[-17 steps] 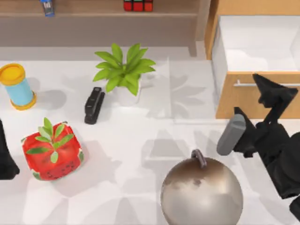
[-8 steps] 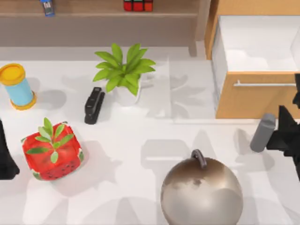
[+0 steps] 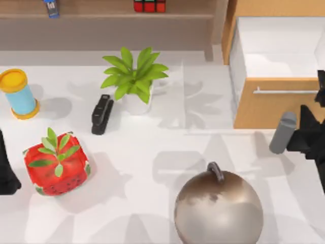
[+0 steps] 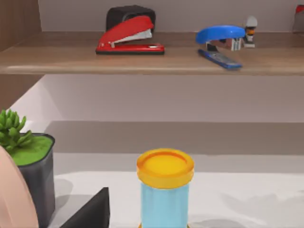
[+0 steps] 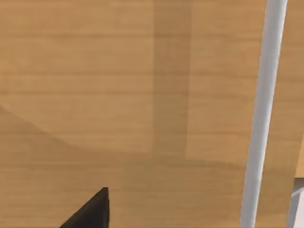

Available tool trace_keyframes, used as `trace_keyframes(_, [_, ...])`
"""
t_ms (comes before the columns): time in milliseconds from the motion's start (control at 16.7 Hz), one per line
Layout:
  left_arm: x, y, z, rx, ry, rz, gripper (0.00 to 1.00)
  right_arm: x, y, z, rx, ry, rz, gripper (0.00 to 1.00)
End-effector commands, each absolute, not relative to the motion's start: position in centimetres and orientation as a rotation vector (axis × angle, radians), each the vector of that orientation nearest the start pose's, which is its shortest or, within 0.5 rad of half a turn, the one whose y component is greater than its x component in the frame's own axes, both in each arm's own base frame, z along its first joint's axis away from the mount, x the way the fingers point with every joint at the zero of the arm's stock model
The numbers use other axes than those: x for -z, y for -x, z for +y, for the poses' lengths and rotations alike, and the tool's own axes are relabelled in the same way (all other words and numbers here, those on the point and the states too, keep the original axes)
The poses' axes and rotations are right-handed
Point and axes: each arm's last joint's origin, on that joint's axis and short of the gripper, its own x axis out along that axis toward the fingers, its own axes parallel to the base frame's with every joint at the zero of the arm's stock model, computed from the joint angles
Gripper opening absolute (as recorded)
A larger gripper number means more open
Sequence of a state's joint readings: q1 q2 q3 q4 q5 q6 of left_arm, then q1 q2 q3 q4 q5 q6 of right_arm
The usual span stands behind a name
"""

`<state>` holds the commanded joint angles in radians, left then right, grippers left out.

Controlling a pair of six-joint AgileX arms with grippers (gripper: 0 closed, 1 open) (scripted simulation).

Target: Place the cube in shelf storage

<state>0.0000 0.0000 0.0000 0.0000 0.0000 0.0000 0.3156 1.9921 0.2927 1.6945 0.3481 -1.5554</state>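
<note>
Shelf storage (image 3: 111,15) spans the far edge of the counter (image 3: 152,147), long axis running left–right. Drawer cabinet (image 3: 274,107) stands at far right, drawer open, silver bar handle (image 5: 263,114) close in front of the right wrist camera.

Cube (image 3: 149,5) sits on the shelf board, right of centre, touching nothing else that I can see. Judgement: the placement looks already done.

Relation that matters: cube lies far and to the left of the right tool (image 3: 304,134), which is at the counter's right edge, just in front of the cabinet face and well apart from the cube. Right arm is the nearer one. Its opening: cannot tell; nothing seen held.

Left tool (image 3: 6,173) parked at the near-left edge, beside the strawberry block (image 3: 57,165); opening also not readable.
</note>
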Motion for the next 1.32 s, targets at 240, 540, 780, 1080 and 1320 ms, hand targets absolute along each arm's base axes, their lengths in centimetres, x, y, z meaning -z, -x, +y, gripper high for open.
trace_keyframes(240, [-16.0, -10.57, -0.12, 0.0, 0.0, 0.0, 1.0, -8.92, -25.25, 7.11, 0.008, 1.571, 0.008, 1.0])
trace_keyframes(540, [-16.0, -10.57, -0.12, 0.0, 0.0, 0.0, 1.0, -8.92, -25.25, 7.11, 0.008, 1.571, 0.008, 0.7])
trace_keyframes(780, [-16.0, -10.57, -0.12, 0.0, 0.0, 0.0, 1.0, -8.92, -25.25, 7.11, 0.008, 1.571, 0.008, 0.4])
trace_keyframes(1080, [-16.0, -10.57, -0.12, 0.0, 0.0, 0.0, 1.0, -8.92, -25.25, 7.11, 0.008, 1.571, 0.008, 0.02])
trace_keyframes(1320, [-16.0, -10.57, -0.12, 0.0, 0.0, 0.0, 1.0, -8.92, -25.25, 7.11, 0.008, 1.571, 0.008, 0.0])
